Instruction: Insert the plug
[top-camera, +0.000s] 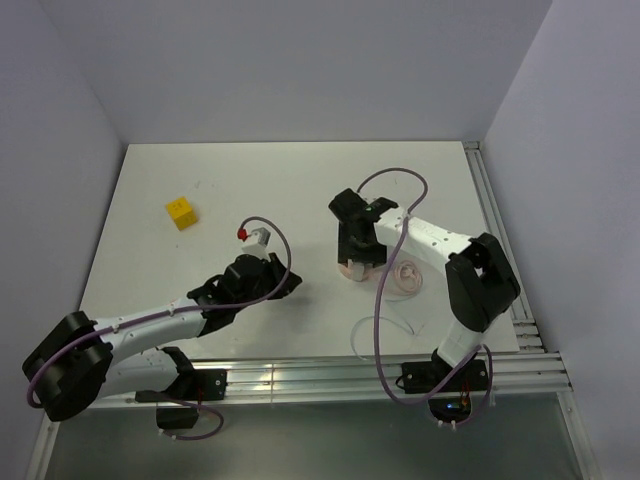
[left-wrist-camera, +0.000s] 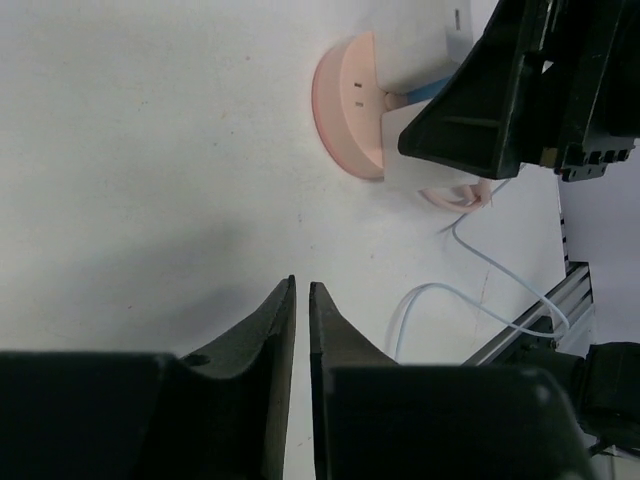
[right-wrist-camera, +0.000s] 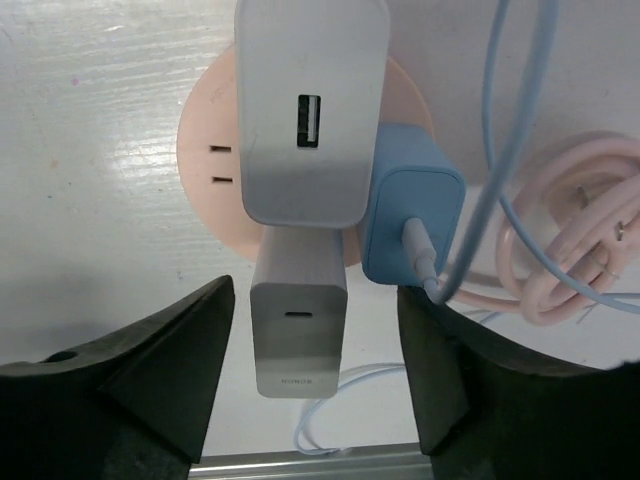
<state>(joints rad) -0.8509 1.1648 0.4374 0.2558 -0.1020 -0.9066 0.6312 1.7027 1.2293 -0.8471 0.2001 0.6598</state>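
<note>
The light-blue plug (right-wrist-camera: 410, 215) sits against the round pink socket hub (right-wrist-camera: 200, 150), its pale cable leading off to the right. Beside it are a white USB adapter (right-wrist-camera: 310, 110) and a lower white adapter block (right-wrist-camera: 300, 330). My right gripper (right-wrist-camera: 315, 335) is open and hangs over the hub (top-camera: 350, 270). Its fingers straddle the lower white block with a gap on each side, and the right finger is just below the plug. My left gripper (left-wrist-camera: 302, 287) is off to the left of the hub (left-wrist-camera: 345, 110), jaws almost together with only a thin slit, and nothing is in them.
A pink coiled cord (top-camera: 405, 275) lies right of the hub, with thin white cable loops (top-camera: 385, 325) near the front rail. A yellow cube (top-camera: 180, 212) lies at the left. An aluminium rail (top-camera: 350, 375) runs along the near edge.
</note>
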